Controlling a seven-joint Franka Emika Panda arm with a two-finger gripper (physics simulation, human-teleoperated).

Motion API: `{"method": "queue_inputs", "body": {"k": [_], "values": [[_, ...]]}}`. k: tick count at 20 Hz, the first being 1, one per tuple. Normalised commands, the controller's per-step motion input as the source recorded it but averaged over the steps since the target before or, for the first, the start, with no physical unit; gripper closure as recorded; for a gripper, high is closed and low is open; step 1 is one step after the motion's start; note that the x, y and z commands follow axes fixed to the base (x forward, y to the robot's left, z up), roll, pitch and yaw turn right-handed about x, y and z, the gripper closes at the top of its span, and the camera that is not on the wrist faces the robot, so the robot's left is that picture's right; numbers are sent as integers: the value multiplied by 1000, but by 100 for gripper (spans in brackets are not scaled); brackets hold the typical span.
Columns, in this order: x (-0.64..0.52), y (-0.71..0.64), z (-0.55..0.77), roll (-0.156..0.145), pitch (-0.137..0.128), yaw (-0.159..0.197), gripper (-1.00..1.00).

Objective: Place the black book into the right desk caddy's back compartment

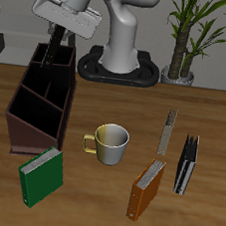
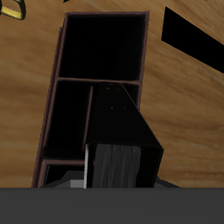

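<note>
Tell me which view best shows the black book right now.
The wrist view: the black book takes up its lower middle, hanging over the right desk caddy, white page edges visible. In the exterior view the gripper hides most of it above the caddy's far end.

Wooden table carries right desk caddy near back. Mug at centre as landmark: green book nearer front beside it, orange-brown book, grey book, dark book opposite side.

Exterior view looks down from the front; wrist view peers closely into the shared right desk caddy.
</note>
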Motion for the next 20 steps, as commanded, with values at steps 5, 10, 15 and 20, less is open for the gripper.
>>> {"method": "queue_inputs", "body": {"k": [5,10,15,20], "values": [[-62,-65,-39,-21,13,-10,100],[19,51,-61,4,11,4,100],[43,-18,-117,-2,31,0,100],[-5,-74,-181,-25,40,-5,100]]}}
